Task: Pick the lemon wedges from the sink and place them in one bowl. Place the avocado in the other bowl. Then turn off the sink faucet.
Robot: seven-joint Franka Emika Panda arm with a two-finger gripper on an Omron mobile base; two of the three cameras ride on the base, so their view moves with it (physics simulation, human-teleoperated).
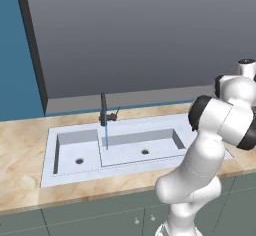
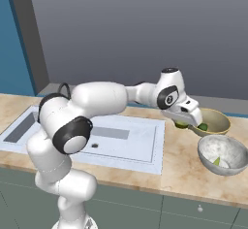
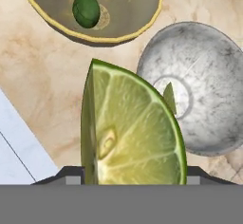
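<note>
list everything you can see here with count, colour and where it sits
large yellow-green lemon wedge: 1, between the gripper's fingers, above the counter
small pale lemon wedge: 1, inside the grey speckled bowl
dark green rounded avocado: 1, inside the tan yellow-rimmed bowl
pale grey double-basin sink: 1, set in the beige marble counter
dark grey post faucet: 1, behind the sink, blue water stream running
white arm's gripper: 1, by the bowls, shut on the large wedge
</note>
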